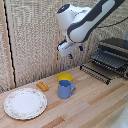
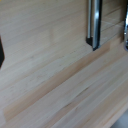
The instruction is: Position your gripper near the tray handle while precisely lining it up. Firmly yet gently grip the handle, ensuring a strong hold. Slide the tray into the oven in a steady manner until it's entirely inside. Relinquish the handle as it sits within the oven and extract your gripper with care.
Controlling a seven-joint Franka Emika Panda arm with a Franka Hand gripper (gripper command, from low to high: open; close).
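Wood table [image 1: 95, 102] under raised hand [image 1: 74, 53].

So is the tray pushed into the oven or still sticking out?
Sticking out. The tray extends forward of the oven over the table, its handle free; the gripper hangs above, apart from it.

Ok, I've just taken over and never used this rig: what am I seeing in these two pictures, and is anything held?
The exterior view shows a white robot arm whose tool hangs in the air, holding nothing as far as it shows; its fingers are open. On the wooden table lie a patterned plate, a blue mug, a yellow bowl behind it and a small orange piece. The oven stands at the exterior view's right, its tray pulled out. The wrist view looks from the arm at the wood and a dark metal bar.
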